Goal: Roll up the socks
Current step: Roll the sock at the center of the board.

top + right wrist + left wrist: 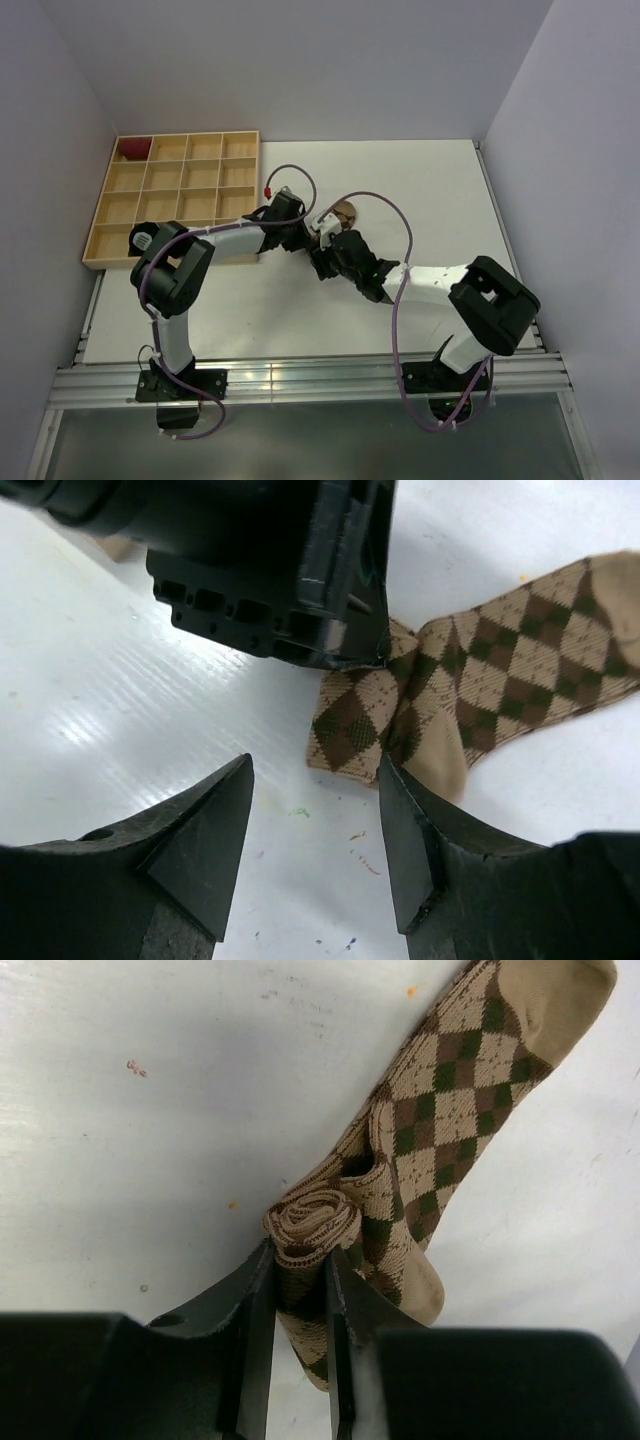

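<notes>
The tan sock (450, 1090) with brown argyle diamonds lies on the white table, its near end wound into a tight roll (312, 1222). My left gripper (300, 1260) is shut on that roll, one finger on each side. From above, only a bit of the sock (346, 212) shows past the two wrists. My right gripper (315, 780) stands open just short of the sock's folded edge (350, 725) and holds nothing; its right finger (410, 830) is close to the fabric. The left gripper's body (270, 570) hangs right in front of it. A black sock cannot be made out with certainty.
A wooden tray (172, 258) of several compartments sits at the table's left. It holds a small dark red bundle (133, 149) in its far corner and a dark, grey-white thing (141, 240) near my left elbow. Grey walls close in both sides.
</notes>
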Available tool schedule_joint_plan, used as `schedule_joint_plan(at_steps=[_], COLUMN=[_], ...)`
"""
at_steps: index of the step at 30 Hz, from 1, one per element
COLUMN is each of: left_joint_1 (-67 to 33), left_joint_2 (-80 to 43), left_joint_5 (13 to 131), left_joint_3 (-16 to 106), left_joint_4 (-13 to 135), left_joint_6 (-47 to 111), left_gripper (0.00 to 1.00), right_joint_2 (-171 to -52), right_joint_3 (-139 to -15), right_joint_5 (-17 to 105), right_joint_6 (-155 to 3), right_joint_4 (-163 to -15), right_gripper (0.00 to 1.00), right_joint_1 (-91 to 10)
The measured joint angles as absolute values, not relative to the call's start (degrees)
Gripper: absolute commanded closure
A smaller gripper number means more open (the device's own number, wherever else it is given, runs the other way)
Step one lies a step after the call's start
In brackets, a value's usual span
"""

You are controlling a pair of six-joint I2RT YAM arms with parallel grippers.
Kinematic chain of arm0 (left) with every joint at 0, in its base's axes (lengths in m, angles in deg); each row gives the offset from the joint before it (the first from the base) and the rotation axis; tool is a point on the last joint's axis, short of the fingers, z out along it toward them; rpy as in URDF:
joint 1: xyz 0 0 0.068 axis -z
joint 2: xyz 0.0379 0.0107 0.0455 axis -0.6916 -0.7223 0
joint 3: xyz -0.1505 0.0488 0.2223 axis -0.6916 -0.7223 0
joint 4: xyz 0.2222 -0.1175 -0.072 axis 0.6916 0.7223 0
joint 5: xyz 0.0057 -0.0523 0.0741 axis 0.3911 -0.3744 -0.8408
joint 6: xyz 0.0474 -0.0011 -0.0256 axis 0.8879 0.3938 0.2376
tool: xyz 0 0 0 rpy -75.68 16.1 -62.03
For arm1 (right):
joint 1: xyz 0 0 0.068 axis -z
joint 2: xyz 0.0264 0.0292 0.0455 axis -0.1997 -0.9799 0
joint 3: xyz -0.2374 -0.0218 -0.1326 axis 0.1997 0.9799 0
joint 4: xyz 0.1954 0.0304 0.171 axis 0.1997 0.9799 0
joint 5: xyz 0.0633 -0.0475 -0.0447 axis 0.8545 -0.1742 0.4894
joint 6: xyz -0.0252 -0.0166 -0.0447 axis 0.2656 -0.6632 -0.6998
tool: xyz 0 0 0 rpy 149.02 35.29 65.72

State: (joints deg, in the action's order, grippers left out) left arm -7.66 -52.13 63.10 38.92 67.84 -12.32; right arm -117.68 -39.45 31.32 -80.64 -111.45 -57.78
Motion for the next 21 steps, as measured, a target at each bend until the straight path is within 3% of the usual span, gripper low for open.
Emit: schedule_joint_plan(at_steps=[15,21], left_joint_1=[-7.61,-7.72], left_joint_2=[-52.88,-53.14], left_joint_5=[64.96,65.59], left_joint_3=[42.09,42.37], left_joint_4=[73.92,74.03], left_joint_6=[-9.24,-8.91], left_gripper=[0.88,0.88], right_joint_2=[-128.44,-130.84], right_joint_3=[-40.34,-40.56], right_joint_5=[17.05,13.59], right_joint_6=[-91.46,-93.51], right_joint_4=[-115.76,-118.27], right_gripper=[0.43,0.52], right_joint_1=[-65.69,-66.37])
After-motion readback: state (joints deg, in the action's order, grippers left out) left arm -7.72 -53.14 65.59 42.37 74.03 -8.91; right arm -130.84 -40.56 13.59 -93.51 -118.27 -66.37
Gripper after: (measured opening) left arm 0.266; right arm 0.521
